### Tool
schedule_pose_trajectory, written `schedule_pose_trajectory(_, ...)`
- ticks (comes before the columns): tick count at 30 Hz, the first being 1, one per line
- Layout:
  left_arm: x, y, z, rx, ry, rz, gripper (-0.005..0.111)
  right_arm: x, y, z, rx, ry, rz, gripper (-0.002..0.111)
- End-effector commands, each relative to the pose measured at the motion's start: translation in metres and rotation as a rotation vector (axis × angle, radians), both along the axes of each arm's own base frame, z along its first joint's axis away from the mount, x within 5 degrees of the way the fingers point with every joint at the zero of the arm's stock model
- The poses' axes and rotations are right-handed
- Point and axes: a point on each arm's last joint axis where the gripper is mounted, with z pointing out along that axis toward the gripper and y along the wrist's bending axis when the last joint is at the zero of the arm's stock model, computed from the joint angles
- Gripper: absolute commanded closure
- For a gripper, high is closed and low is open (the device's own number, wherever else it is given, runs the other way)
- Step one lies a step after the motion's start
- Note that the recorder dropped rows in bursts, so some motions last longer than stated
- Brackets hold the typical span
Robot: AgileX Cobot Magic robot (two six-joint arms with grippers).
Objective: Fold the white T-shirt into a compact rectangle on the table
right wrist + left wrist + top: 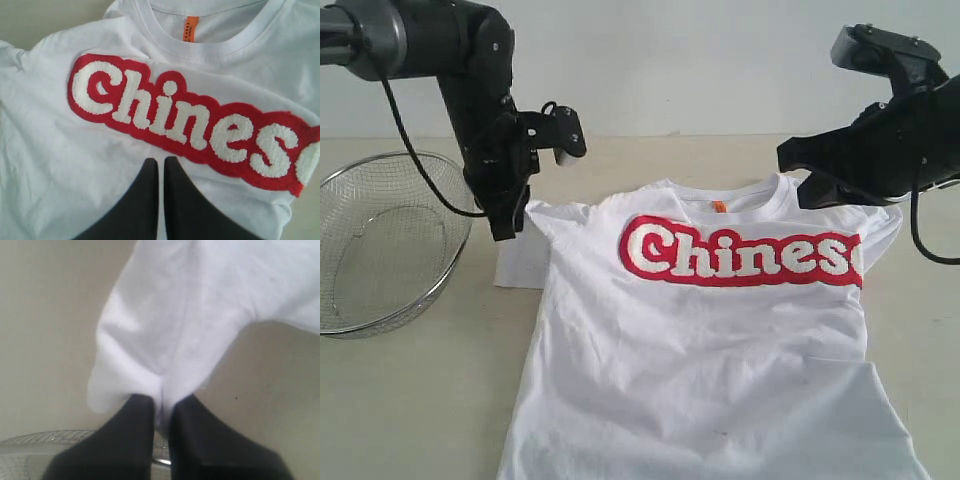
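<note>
The white T-shirt (700,340) lies face up on the table (410,400), with red-and-white "Chinese" lettering (740,252) and an orange neck tag (719,206). Its right side is folded inward, cutting off the last letter. My left gripper (505,228) is at the shirt's left sleeve and is shut on it; in the left wrist view the white cloth (180,325) bunches between the black fingers (140,415). My right gripper (786,156) hangs above the shirt's right shoulder. Its fingers (150,180) are shut with nothing between them, over the cloth below the lettering (180,115).
A round wire-mesh basket (380,240) stands on the table at the far left, close to the left arm; its rim (35,440) shows behind the left fingers. A pale wall runs along the table's far edge.
</note>
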Motion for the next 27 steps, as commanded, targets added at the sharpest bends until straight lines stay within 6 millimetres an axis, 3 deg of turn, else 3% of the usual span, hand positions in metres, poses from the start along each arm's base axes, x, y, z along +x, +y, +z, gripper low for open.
schedule_pose_trajectory(1,-0.005,-0.005,0.032,-0.088,-0.068,0.017,0.102,0.0,-0.002,0.001,-0.001,-0.002,0.002,0.108)
schedule_pose_trajectory(7,-0.006,-0.008,0.049,-0.176,-0.126,0.041,0.102,0.0,-0.001,0.0,0.001,0.001,0.003,0.108)
schedule_pose_trajectory(22,-0.028,-0.021,0.048,-0.312,0.127,0.103,0.102,-0.002,0.002,0.001,0.032,0.014,0.023,0.108)
schedule_pose_trajectory(27,-0.036,-0.024,0.036,-0.354,0.204,0.155,0.102,-0.002,0.003,0.001,0.034,0.017,0.026,0.108)
